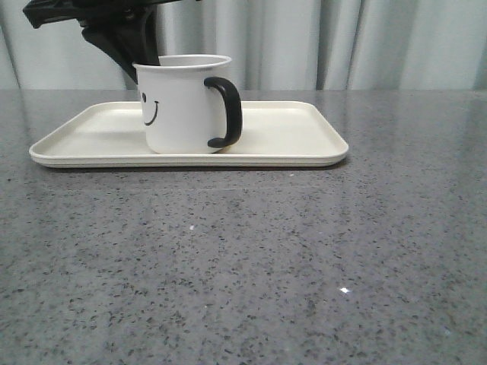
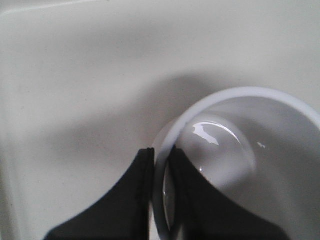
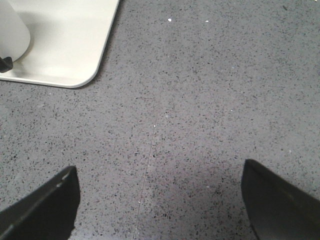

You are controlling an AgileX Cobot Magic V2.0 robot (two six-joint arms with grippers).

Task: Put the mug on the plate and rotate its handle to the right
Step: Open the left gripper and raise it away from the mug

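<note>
The white mug [image 1: 179, 106] stands upright on the cream plate [image 1: 289, 137], left of the plate's middle. Its smiley face is turned to the left front, and the black handle [image 1: 228, 112] sticks out to the right front. My left gripper [image 2: 161, 155] is shut on the mug [image 2: 235, 150] at its rim, one finger inside the wall and one outside. In the front view the left arm [image 1: 122, 34] reaches down behind the mug. My right gripper [image 3: 160, 172] hangs open over bare table, apart from the plate [image 3: 75, 45].
The grey speckled table [image 1: 251, 266] stretches in front of and to the right of the plate. A pale curtain [image 1: 365, 42] closes off the back. In the right wrist view a bit of the mug [image 3: 12, 30] shows by the plate's corner.
</note>
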